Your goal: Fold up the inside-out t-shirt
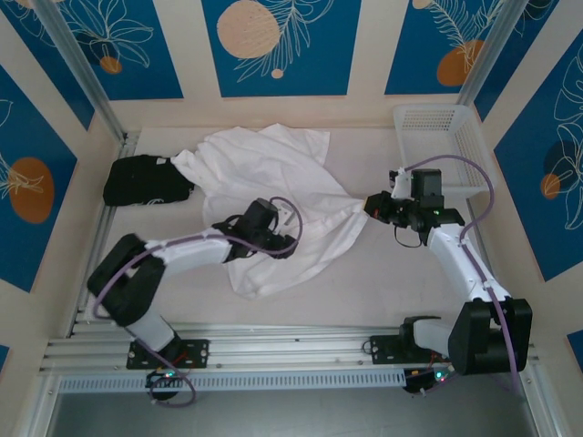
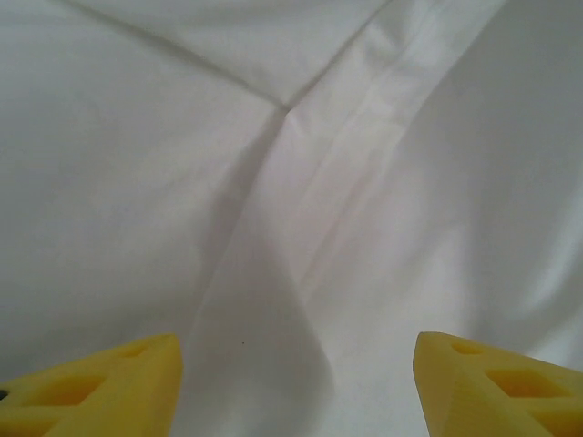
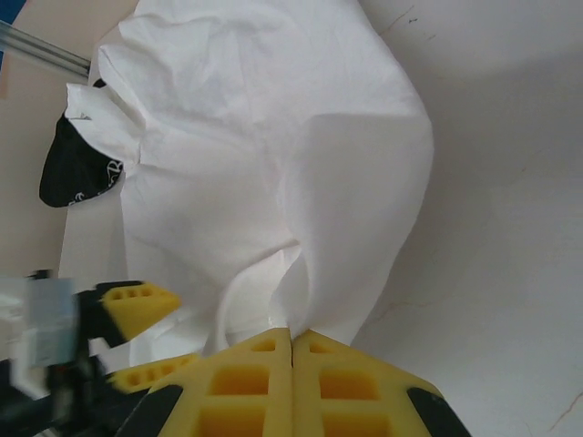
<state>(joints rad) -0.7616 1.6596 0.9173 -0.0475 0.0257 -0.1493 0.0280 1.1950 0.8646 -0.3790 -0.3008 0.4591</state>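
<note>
Basket stands right of the t-shirt, black garment touching left.

The pale table carries three things. The inside-out t-shirt lies crumpled over the middle and spreads toward 11 and 12 o'clock. One corner is drawn out in a narrow point toward 3 o'clock, and a loose flap hangs toward 7 o'clock. A black folded garment lies at 9 to 10 o'clock, its inner end touching the shirt's edge. A white mesh basket stands at 2 o'clock. Bare tabletop shows from 4 to 6 o'clock.
</note>
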